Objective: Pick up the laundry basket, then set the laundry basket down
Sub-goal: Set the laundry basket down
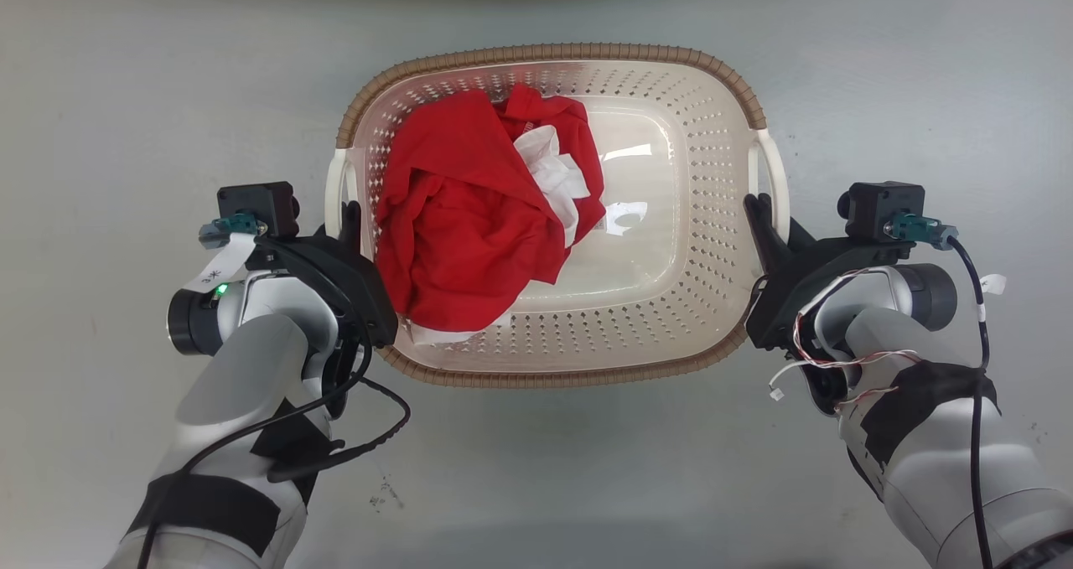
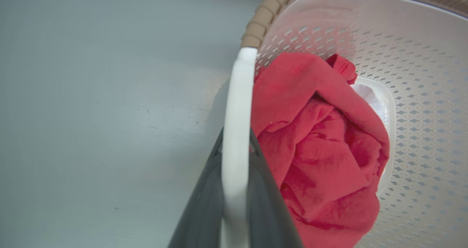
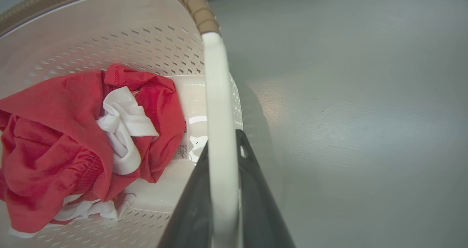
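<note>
The laundry basket (image 1: 545,52), cream-white with perforated walls and a brown woven-look rim, sits in the middle of the head view with a crumpled red garment (image 1: 469,209) and a white cloth (image 1: 553,167) inside. My left gripper (image 1: 348,217) is shut on its white left handle (image 2: 236,131), one dark finger on each side of the bar. On the opposite side, my right gripper (image 1: 759,213) is clamped the same way on the white right handle (image 3: 219,113). I cannot tell whether the basket rests on the floor or hangs just above it.
Smooth grey floor (image 1: 126,91) surrounds the basket on all sides. A black cable (image 1: 369,435) loops off my left forearm, and thin red-and-white wires (image 1: 830,359) hang from my right wrist.
</note>
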